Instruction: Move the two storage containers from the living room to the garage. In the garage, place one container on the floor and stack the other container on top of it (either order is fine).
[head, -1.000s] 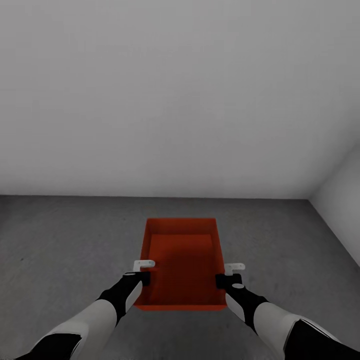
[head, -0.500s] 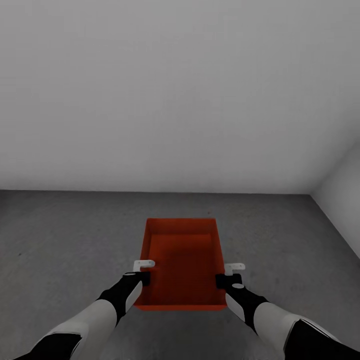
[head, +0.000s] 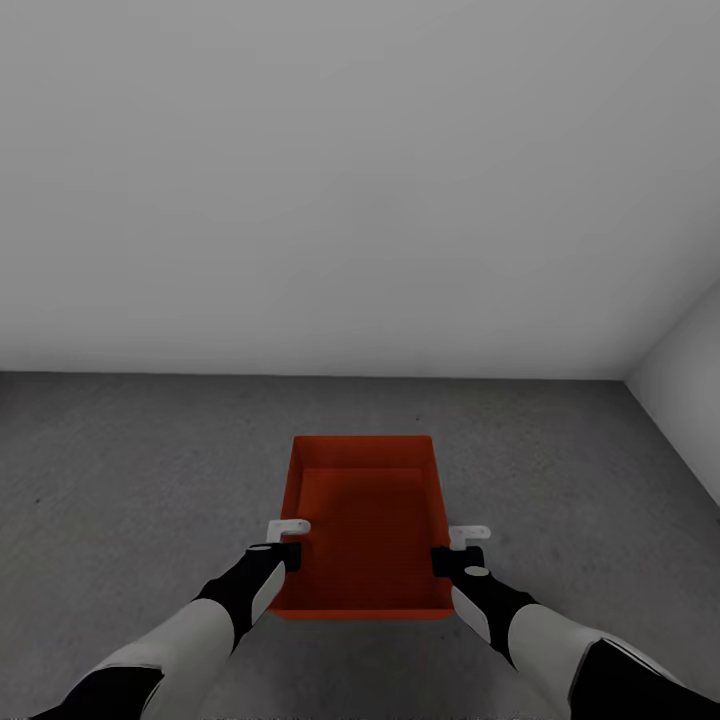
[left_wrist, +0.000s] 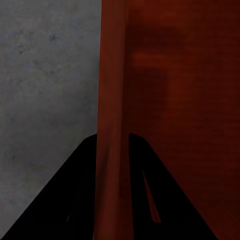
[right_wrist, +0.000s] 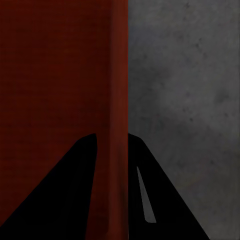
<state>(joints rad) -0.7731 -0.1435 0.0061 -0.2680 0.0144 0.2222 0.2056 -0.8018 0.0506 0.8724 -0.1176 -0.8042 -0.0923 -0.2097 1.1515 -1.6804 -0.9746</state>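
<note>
One orange-red storage container hangs lidless and empty between my two arms, above the dark grey concrete floor of the garage. My left gripper is shut on its left wall, which runs as a red strip between the black fingers in the left wrist view. On the opposite side my right gripper pinches the right wall the same way. The container's underside and the floor beneath it are hidden.
A plain grey-white wall stands ahead, meeting the floor a short way beyond the container. A second wall closes the room at the right, forming a corner. Open concrete spreads to the left and right of the container.
The whole view has shifted: the line where wall meets floor sits higher in the picture and more floor shows ahead. The container and both grippers hold the same pose relative to me.
</note>
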